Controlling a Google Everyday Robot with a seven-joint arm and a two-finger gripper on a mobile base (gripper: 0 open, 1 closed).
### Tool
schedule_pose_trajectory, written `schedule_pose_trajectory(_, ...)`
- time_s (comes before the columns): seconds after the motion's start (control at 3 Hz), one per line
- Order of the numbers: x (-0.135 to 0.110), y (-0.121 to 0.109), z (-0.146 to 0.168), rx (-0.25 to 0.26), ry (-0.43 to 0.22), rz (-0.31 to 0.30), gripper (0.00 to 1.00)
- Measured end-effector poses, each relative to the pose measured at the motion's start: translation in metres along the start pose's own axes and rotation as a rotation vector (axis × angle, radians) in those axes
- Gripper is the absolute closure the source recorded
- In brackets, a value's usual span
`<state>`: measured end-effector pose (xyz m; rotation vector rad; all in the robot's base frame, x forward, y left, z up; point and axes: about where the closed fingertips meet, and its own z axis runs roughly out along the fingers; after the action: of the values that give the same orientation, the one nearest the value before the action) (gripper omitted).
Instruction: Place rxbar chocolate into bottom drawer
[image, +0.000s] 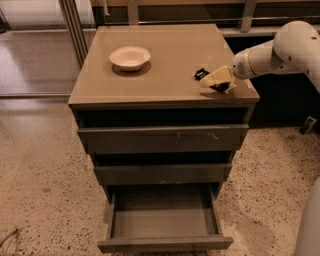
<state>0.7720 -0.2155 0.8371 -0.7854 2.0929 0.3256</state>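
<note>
Here is the gripper (218, 80), down low on the right front corner of the cabinet top (170, 55), right on top of the chocolate bar (201, 74). This looks like the pick-up step. The bar lies flat on the top, close to the right edge. One black end pokes out to the left of the gripper and the other shows on its near side, with only the middle hidden. Whether the gripper has clamped the bar or merely sits over it, I cannot tell from here. To do this well, it needs a firm hold across the bar's narrow width before any lift, because a flat wrapped bar is likely to slip or tilt if it is caught by one corner. The lift should then go straight up, so the bar doesn't drag toward that near edge and drop to the floor. The white arm (270, 55) reaches in from the right, so the path ahead runs out over the front edge and down. The bottom drawer (165, 222) stands pulled out at floor level, well below the bar, with its grey floor open to receive it. The two drawers above it are only slightly out and leave the way down open. The white bowl (130, 57) sits well apart on the left rear of the top, out of the way.
</note>
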Motion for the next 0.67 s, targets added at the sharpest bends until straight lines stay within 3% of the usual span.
schedule_pose_trajectory(0.67, 0.008, -0.003, 0.024, -0.011, 0.045, -0.02, 0.0)
